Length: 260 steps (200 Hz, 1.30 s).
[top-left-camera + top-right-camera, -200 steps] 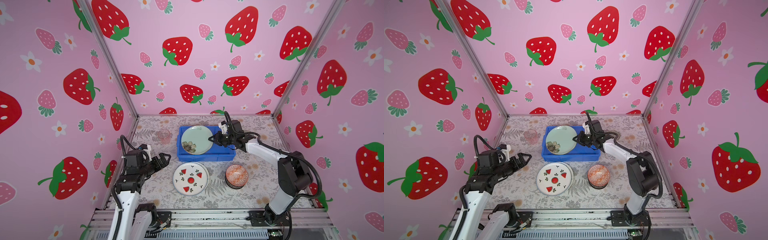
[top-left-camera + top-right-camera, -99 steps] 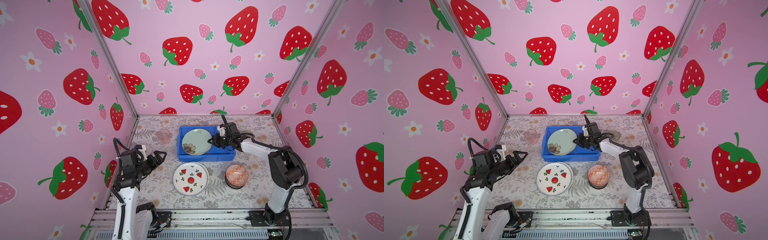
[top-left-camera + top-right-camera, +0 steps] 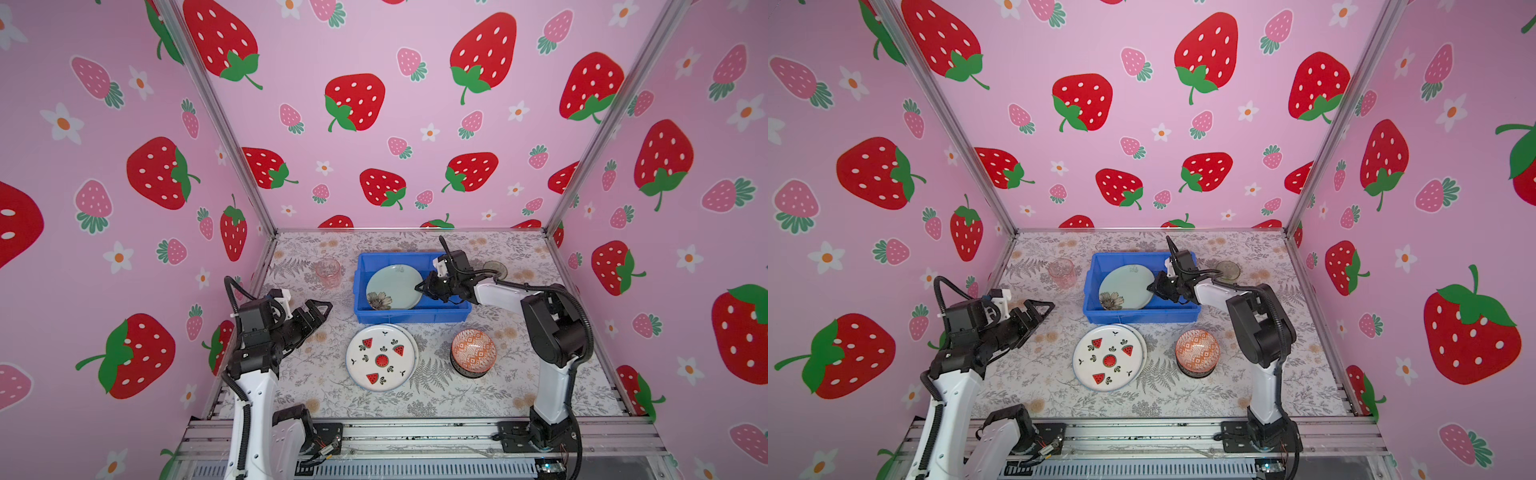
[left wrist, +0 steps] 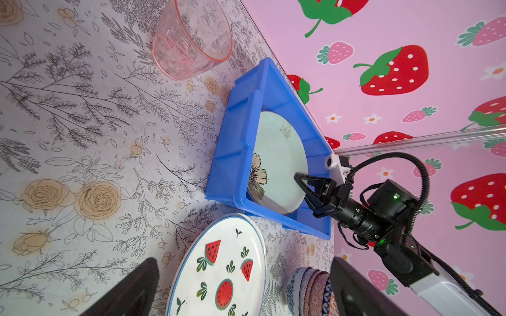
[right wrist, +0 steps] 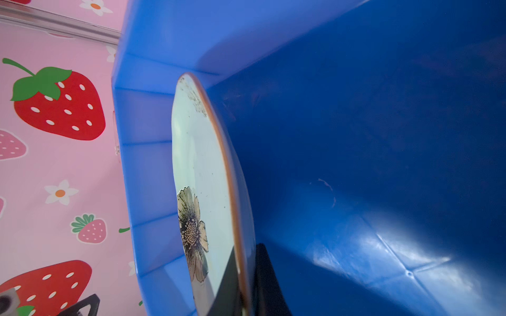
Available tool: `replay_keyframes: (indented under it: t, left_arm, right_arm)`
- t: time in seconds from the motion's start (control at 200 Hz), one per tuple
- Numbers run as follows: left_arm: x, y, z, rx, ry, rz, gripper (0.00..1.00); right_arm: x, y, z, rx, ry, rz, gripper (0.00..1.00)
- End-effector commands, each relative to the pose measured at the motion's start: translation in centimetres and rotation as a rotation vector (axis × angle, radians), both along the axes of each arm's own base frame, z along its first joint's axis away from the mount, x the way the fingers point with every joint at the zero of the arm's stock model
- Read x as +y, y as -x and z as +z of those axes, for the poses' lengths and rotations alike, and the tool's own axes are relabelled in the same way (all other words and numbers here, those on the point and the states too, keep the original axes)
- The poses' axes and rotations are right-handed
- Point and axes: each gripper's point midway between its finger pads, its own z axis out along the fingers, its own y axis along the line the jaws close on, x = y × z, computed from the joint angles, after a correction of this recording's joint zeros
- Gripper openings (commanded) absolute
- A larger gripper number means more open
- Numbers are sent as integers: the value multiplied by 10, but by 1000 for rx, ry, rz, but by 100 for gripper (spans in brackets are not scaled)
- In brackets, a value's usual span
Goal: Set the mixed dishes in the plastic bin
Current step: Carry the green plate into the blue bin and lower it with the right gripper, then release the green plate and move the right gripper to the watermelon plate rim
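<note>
Right wrist view looks along the glossy inner wall of the blue plastic bin, a smooth moulded tub with ribbed sides and a flared rim. Inside it the pale green plate stands tilted, a round glazed disc with a thin brown rim and a printed dark flower. The right hand is clenched on that rim, one black finger on each face of the plate. Both top views show the plate leaning in the bin's left half, flowered edge low near the front left corner and gripped edge raised. The left hand hovers over the fern-and-rose printed tabletop left of the bin, its angular black fingers spread wide, holding nothing. Just in front of the bin lies the watermelon plate, flat, white and shiny with a blue edge line. It rests on another plate whose rim peeps out at its side. Beside them stands a stack of small bowls topped by the orange bowl with its geometric pattern. The pink glass cup, clear and faceted, stands upright near the bin's far left corner.
</note>
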Motion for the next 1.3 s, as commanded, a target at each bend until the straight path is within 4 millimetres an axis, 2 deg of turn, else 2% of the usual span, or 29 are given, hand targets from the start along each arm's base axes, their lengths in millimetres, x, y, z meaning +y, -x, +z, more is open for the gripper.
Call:
replay_keyframes:
  t: [0.0, 0.545, 0.65, 0.805, 0.865, 0.97, 1.025, 1.296]
  left_arm:
    - [-2, 0, -1, -6, 22, -8, 100]
    - [-2, -2, -5, 9, 31, -10, 100]
    - [-2, -1, -7, 16, 33, -8, 100]
    - [-1, -1, -11, 35, 30, -6, 100]
    - [1, 0, -14, 51, 25, -1, 100]
    - [1, 0, -15, 62, 24, -4, 100]
    - [1, 0, -16, 63, 23, -1, 100]
    - [-1, 0, -21, 90, 33, -15, 100]
  right_arm:
    - [22, -20, 51, -115, -138, 21, 0]
    - [30, -21, 29, -82, -142, 37, 0]
    - [29, -21, 29, -87, -132, 36, 10]
    - [24, -23, 33, -113, -94, 31, 41]
    - [22, -24, 36, -126, -68, 29, 47]
    - [15, -24, 41, -146, -26, 24, 51]
    - [12, -24, 45, -157, -5, 17, 57]
    - [-12, -23, 67, -234, 116, -17, 65]
